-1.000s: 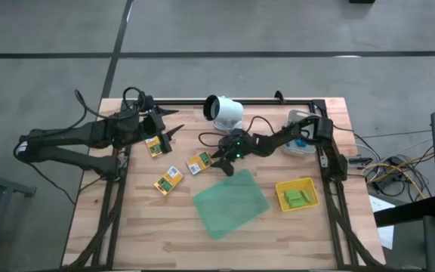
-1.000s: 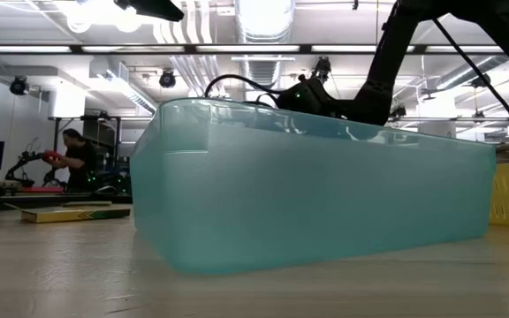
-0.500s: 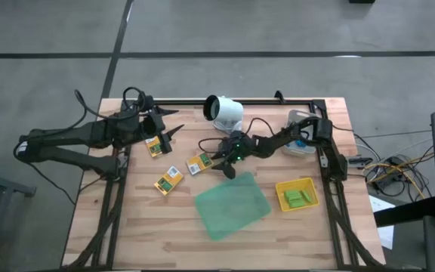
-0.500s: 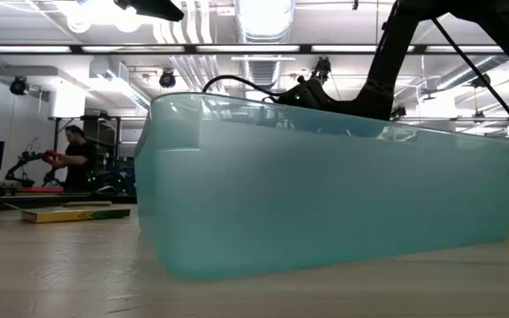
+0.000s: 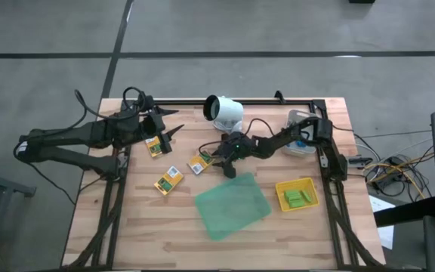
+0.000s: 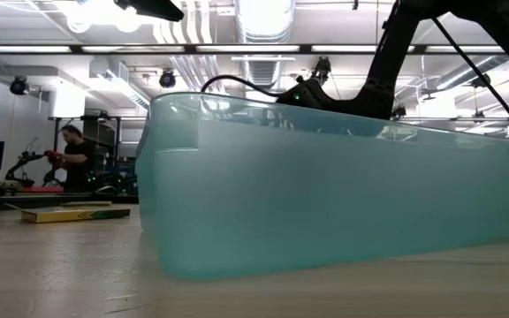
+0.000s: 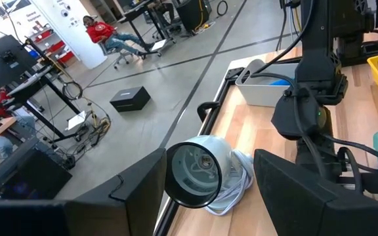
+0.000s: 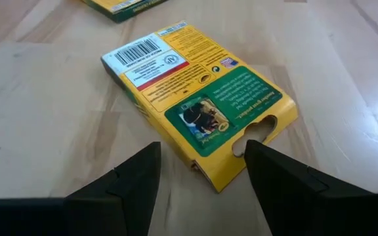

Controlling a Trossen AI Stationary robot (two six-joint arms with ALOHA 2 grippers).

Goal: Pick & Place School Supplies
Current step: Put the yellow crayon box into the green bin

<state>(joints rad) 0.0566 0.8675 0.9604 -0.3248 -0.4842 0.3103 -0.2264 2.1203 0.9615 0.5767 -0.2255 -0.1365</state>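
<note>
Three yellow-and-green packets lie flat on the wooden table: one (image 5: pixel 154 146), one (image 5: pixel 168 180) and one (image 5: pixel 198 162). My right gripper (image 5: pixel 214 156) is low at the third packet (image 8: pixel 199 98) and open. Its fingertips (image 8: pixel 202 154) stand on either side of that packet's near end, the end with the hanging hole. Whether they touch it I cannot tell. My left gripper (image 5: pixel 174 132) hangs open and empty above the far left of the table (image 7: pixel 209 157). Light-green blocks (image 5: pixel 298 198) lie in the yellow tray (image 5: pixel 279 189).
The translucent green tray (image 5: pixel 231 204) lies just near of my right gripper and fills the low view (image 6: pixel 325 194). A white lamp (image 5: pixel 223 111) stands at the far edge. A white bin (image 5: pixel 300 143) sits at the far right. A person works in the room behind.
My right gripper has rolled about its wrist and edged a little toward the packet to its left. The green tray has shifted slightly on the table, toward the right of the low view, and now covers more of the yellow tray there.
</note>
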